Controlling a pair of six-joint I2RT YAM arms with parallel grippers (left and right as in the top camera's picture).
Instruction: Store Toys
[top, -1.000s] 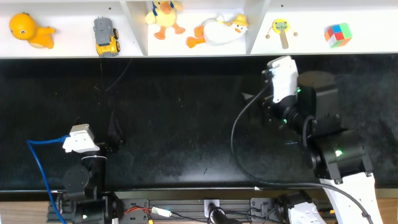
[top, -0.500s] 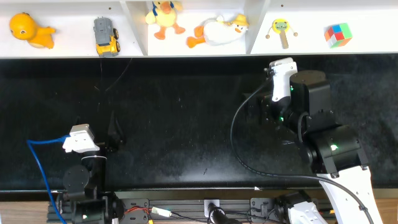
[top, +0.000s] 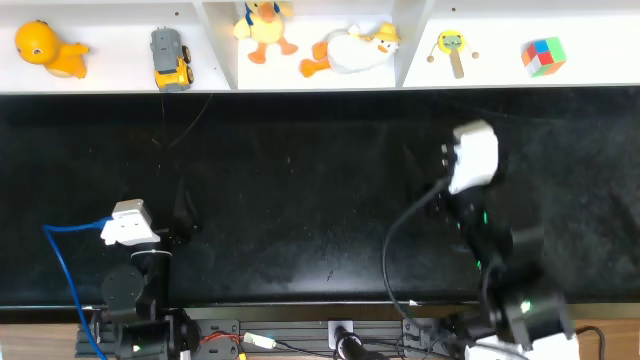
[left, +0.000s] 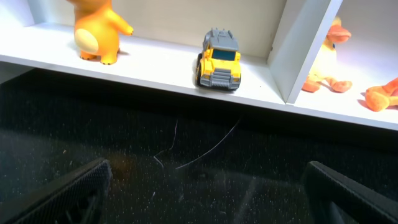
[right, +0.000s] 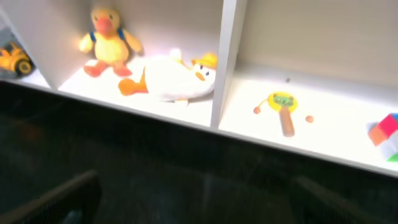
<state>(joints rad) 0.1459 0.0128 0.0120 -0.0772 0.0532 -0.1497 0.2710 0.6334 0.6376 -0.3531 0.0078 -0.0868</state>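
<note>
Both left gripper (left: 206, 167) and right gripper (right: 196, 180) gape wide, empty.

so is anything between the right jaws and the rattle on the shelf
Nothing visible does. Only bare black mat lies between the right jaws and the rattle, which lies in an open-fronted shelf compartment, apart from the coloured cube.

Black work surface (top: 300, 200); blue cable (top: 72, 228) near front-left edge.
</note>
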